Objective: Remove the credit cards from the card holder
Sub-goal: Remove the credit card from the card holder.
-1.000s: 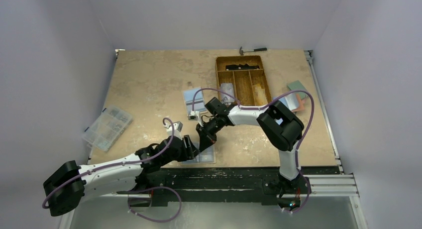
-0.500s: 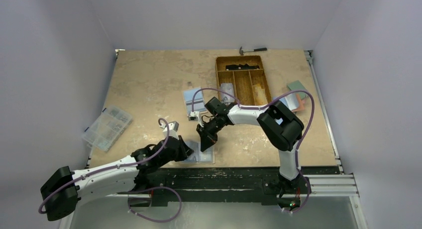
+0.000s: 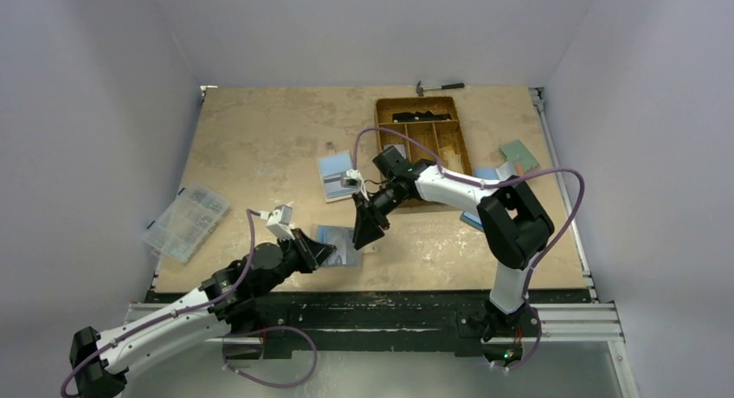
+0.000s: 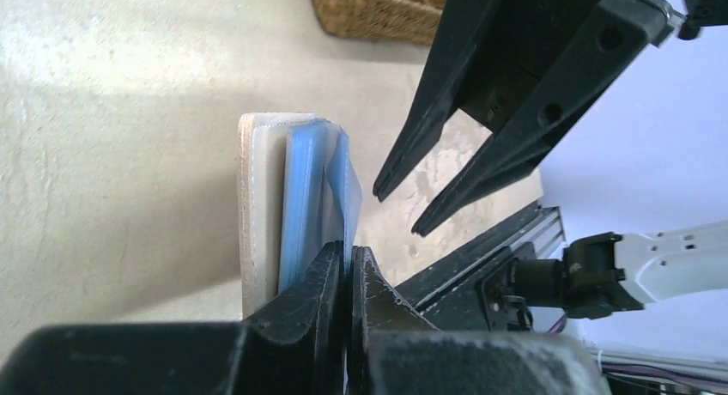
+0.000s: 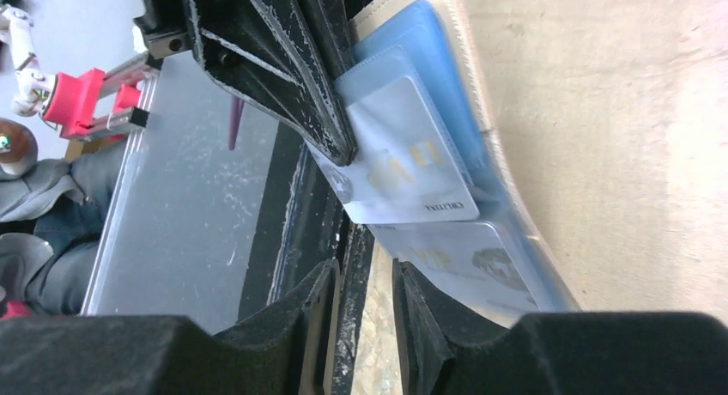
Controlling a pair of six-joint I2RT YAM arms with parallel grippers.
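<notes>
The tan card holder (image 3: 344,243) is held open in the air near the table's front edge, with blue and clear sleeves fanned out (image 4: 302,189). My left gripper (image 4: 346,249) is shut on one thin clear sleeve of the holder and shows in the top view (image 3: 313,247). A greyish credit card (image 5: 403,163) sticks out of a sleeve, and a second card (image 5: 468,262) sits below it. My right gripper (image 5: 365,270) is open and empty, just off the cards' edge. It also shows in the top view (image 3: 367,226) and in the left wrist view (image 4: 395,210).
A big brown compartment tray (image 3: 453,152) stands at the back behind the right arm. A clear organiser box (image 3: 186,221) lies at the left. A blue-grey flat card (image 3: 333,175) lies mid-table. Coloured flat pieces (image 3: 515,156) lie at the right, a hammer (image 3: 437,87) at the back edge.
My left gripper moved up, taking the holder away from the front edge. My right gripper moved up and slightly towards the back.
</notes>
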